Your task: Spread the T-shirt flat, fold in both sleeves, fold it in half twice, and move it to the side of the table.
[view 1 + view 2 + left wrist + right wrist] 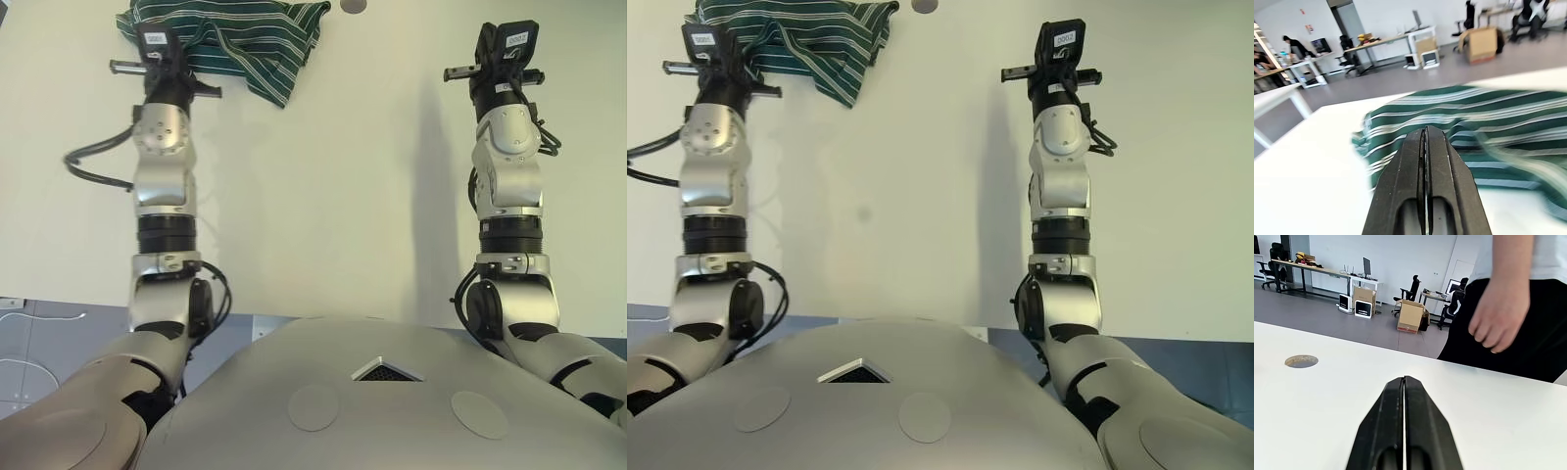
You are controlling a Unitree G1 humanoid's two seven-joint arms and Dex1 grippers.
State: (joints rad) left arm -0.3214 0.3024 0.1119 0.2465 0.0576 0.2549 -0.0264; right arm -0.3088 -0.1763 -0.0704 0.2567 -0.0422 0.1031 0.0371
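Lying bunched, green white-striped T-shirt [250,44]

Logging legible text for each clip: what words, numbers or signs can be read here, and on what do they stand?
The left tag, white, on the left hand: a short number, 0001.
The right tag, white, on the right hand: 0002.
The red wall signs in the room behind: blurred.

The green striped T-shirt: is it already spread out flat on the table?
No, the T-shirt lies bunched in crumpled folds on the white table, by the left gripper.
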